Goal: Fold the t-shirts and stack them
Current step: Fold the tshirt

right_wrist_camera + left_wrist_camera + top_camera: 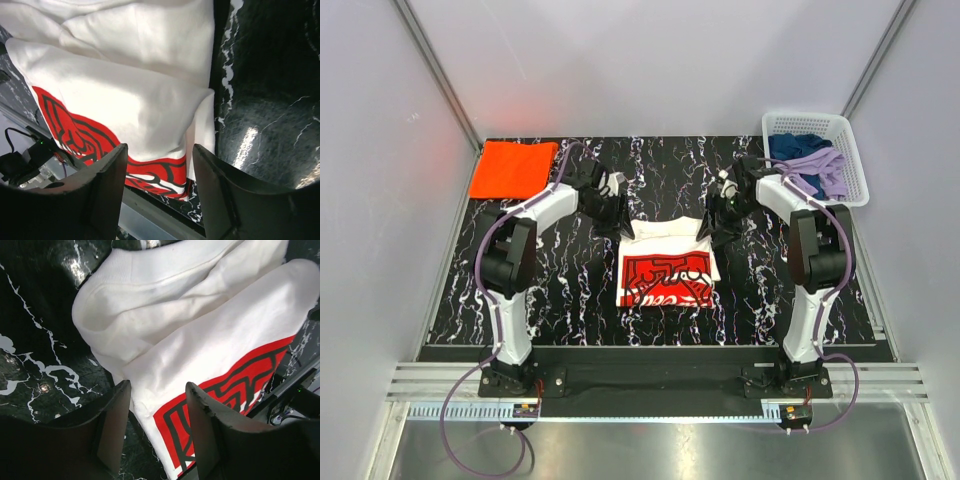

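Observation:
A folded white t-shirt with a red printed graphic (pixel 669 265) lies on the table's middle. It fills the left wrist view (pixel 200 340) and the right wrist view (pixel 130 85). A folded orange t-shirt (pixel 512 168) lies at the far left corner. My left gripper (pixel 620 222) hovers over the white shirt's far left corner, open and empty (pixel 157 425). My right gripper (pixel 717 228) hovers over its far right corner, open and empty (pixel 160 190).
A white basket (pixel 848 150) at the far right holds blue and purple cloth. The table is black marble pattern (pixel 570 290). Grey walls close in on both sides. A metal rail runs along the near edge (pixel 650 385).

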Controlling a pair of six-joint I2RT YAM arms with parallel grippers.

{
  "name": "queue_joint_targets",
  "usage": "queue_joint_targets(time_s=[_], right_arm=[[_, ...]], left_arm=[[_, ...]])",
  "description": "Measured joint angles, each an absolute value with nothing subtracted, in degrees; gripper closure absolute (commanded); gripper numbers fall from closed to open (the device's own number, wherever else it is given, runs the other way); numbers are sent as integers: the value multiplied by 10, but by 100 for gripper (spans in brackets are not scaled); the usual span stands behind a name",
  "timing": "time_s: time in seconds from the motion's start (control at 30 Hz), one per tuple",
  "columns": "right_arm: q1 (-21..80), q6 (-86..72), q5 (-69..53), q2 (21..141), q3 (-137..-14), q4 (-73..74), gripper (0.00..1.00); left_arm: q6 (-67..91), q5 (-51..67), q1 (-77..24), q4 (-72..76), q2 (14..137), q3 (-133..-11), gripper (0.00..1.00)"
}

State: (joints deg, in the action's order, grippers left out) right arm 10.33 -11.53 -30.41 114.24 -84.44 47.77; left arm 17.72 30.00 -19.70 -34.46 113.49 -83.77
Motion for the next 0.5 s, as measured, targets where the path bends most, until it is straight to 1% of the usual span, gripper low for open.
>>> queue_joint_targets(time_s=[0.13, 0.37, 0.5], right_arm=[[103, -114, -294, 1160, -852, 461, 43], [104, -114, -293, 1173, -853, 453, 44], [104, -113, -291, 1173, -854, 448, 54]], left_arm=[[184, 288, -199, -346, 1141, -834, 48], [189, 260, -199, -350, 1141, -828, 45], [195, 245, -199, -355, 1141, -817, 45]])
